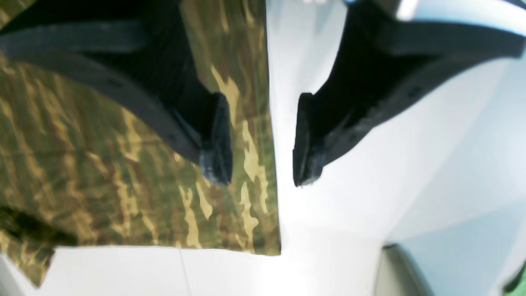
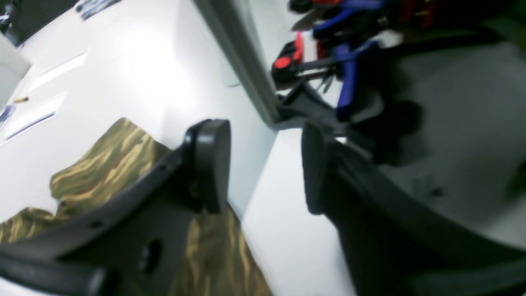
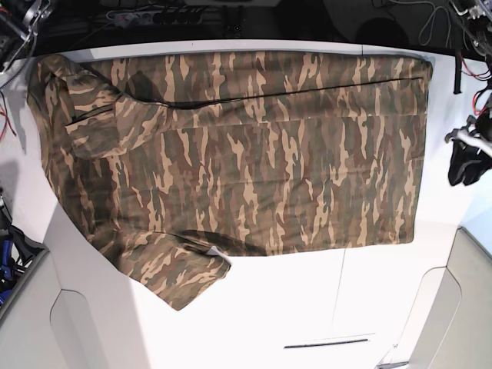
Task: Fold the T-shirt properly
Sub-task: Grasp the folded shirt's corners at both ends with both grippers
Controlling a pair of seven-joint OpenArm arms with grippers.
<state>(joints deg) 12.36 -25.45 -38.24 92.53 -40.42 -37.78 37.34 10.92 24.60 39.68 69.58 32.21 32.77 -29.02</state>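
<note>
The T-shirt [image 3: 246,161], in brown, olive and tan camouflage, lies spread across the white table [image 3: 307,307], with its far long side folded over and one sleeve [image 3: 177,269] sticking out at the front left. My left gripper [image 1: 259,179] hangs open over the shirt's hem corner [image 1: 263,230], one finger above cloth and the other above bare table, with nothing between them. In the base view the left gripper [image 3: 463,167] sits just off the shirt's right edge. My right gripper [image 2: 263,166] is open and empty beside a bunched part of the T-shirt [image 2: 107,160], near the table edge.
Blue and red clamps and tools [image 2: 341,57] lie just past the table's grey edge strip [image 2: 242,61]. Cables [image 3: 154,14] run behind the far edge. Grey panels [image 3: 473,307] flank the front corners. A thin seam [image 3: 338,300] crosses the tabletop.
</note>
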